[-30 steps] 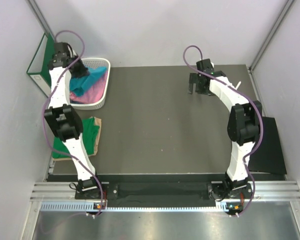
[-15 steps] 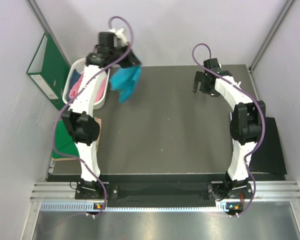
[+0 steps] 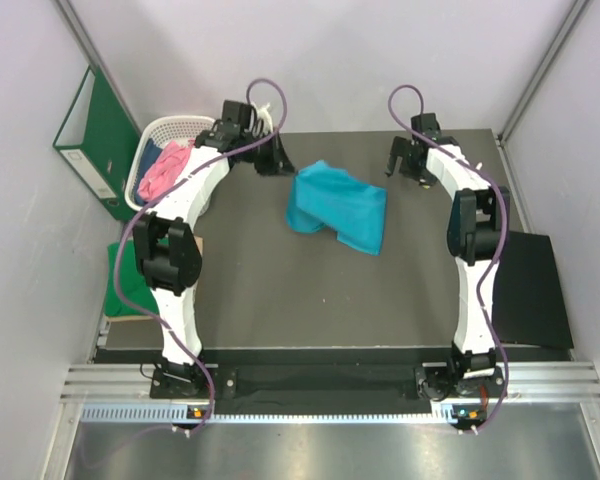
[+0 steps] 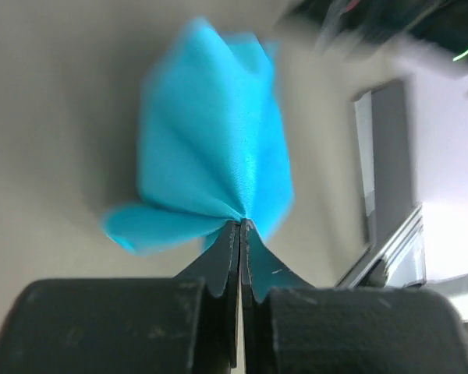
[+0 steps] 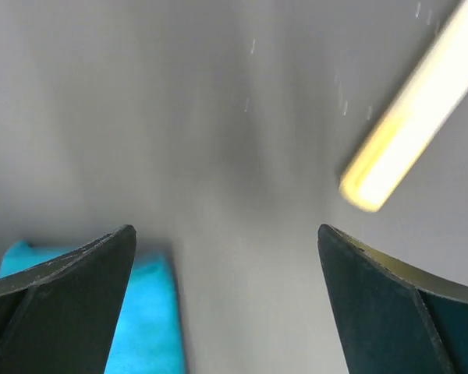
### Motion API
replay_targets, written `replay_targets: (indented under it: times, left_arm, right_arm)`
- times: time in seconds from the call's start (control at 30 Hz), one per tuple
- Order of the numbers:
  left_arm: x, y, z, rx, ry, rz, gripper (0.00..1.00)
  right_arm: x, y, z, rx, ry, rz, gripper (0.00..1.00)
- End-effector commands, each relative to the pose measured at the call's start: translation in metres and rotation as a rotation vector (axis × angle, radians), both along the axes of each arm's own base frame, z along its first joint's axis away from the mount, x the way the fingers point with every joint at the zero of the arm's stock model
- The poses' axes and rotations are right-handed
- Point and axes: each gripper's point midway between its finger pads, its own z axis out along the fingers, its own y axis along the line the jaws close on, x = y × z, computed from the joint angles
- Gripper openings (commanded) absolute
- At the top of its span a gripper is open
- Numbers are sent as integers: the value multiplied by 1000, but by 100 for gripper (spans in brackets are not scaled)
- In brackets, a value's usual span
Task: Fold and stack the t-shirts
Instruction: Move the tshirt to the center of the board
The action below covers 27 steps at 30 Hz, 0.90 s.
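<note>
Now pinching an edge of the teal-blue t-shirt (image 3: 336, 206) in the left gripper (image 4: 240, 224), jaws pressed flat together, cloth fanning out from the tips. Spreading that shirt, crumpled, over the far middle of the table (image 3: 280, 290), between both arms; not telling whether resting or lifted. Holding the right gripper (image 3: 404, 168) spread wide, grasping nothing, hovering at the far right near the shirt. Seeing the pink t-shirt (image 3: 163, 172) bunched inside the white basket (image 3: 180, 122) at far left, the green t-shirt (image 3: 125, 290) lying at the table's left edge, partly behind the left arm, and a green binder (image 3: 95, 120) leaning beside the basket.
</note>
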Motion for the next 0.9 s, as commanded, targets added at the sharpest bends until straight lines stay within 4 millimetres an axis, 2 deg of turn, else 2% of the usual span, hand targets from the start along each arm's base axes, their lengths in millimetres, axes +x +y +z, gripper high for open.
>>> replay_targets:
  times: [0.0, 0.03, 0.07, 0.1, 0.13, 0.2, 0.23, 0.3, 0.5, 0.63, 0.8, 0.83, 0.87]
  left_arm:
    - [-36, 20, -71, 139, 194, 0, 0]
    - [-43, 25, -87, 166, 238, -8, 5]
    - [-55, 30, -99, 196, 301, -12, 40]
    - [-59, 36, -115, 241, 348, -6, 76]
    - [-62, 41, -120, 268, 373, 1, 98]
    - [-67, 44, -131, 290, 410, -5, 99]
    - [-67, 44, -132, 296, 412, -6, 99]
    - [-66, 43, -132, 294, 410, -9, 99]
    - [-61, 43, -134, 301, 414, 1, 99]
    - [-59, 44, -135, 304, 413, 3, 99]
    - [-54, 54, -133, 370, 393, 27, 99]
    - [-53, 55, -132, 373, 387, 29, 99]
    - [-52, 56, -132, 373, 384, 33, 99]
  right_arm:
    - [33, -13, 29, 47, -90, -2, 100]
    - [37, -14, 30, 56, -102, 0, 100]
    - [41, -18, 33, 61, -115, -5, 99]
    - [44, -18, 34, 63, -126, -5, 98]
    - [47, -20, 37, 62, -140, -9, 95]
    - [52, -23, 40, 61, -163, -7, 45]
    - [53, -27, 38, 57, -162, -14, 3]
    - [58, -32, 41, 60, -171, -27, 0]
    - [54, -46, 27, 48, -130, -59, 0]
    - [39, -60, 1, 9, -47, -93, 0]
    - [21, -72, -17, -44, 27, -112, 0]
    - [17, -92, -18, -60, 37, -145, 0]
    - [15, -97, -18, -70, 39, -155, 0]
